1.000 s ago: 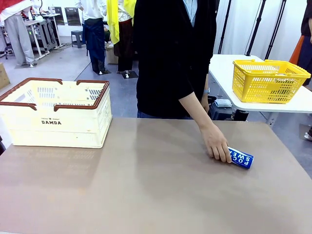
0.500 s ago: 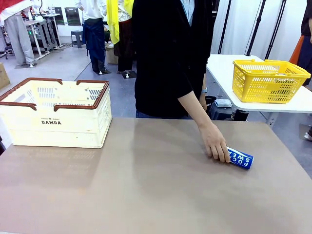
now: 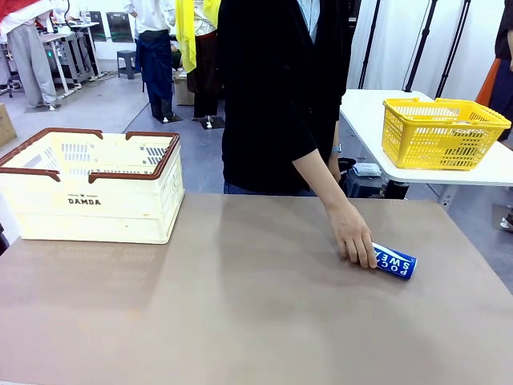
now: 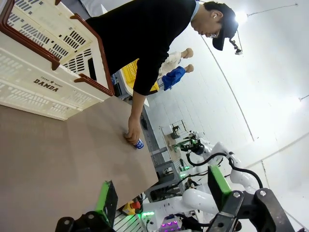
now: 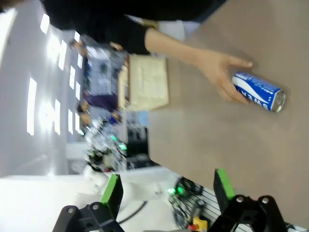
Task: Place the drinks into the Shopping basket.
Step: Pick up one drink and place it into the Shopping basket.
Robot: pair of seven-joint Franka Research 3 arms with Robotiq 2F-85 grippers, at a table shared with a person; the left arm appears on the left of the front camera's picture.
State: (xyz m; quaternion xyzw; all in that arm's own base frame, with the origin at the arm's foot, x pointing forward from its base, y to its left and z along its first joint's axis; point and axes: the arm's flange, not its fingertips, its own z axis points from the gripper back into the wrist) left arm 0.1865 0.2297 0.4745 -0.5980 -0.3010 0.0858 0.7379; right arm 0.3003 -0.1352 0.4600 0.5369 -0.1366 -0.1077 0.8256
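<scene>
**Blue-and-white drink can, lying flat, not yet in the basket**

Item: one slim blue-and-white aluminium can point(image 3: 396, 261), which is lying on its side on the brown table point(image 3: 240, 313). A person's hand point(image 3: 353, 235) is resting over one end of it, with the fingers touching it.

Position: the can is sitting well ahead of the right gripper point(image 5: 167, 186), off toward the upper right of its fingers in the right wrist view. It is also lying far ahead of the left gripper point(image 4: 161, 188), showing small beyond that gripper's fingers.

Destination: the large cream slotted plastic shopping basket with brown rim handles point(image 3: 92, 210) is standing well apart from the can, on the left gripper's side of the table.

Tools: both grippers are hovering with fingers spread wide, holding nothing.

Handling, as judged: the can is probably weighing little. It is likely stiff if full, yet thin-walled and easy to dent, and smooth enough to be rolling or slipping.

Best hold: across the middle of the cylinder, with the green pads pressing opposite sides of the round wall, once the hand is clearing away.
</scene>
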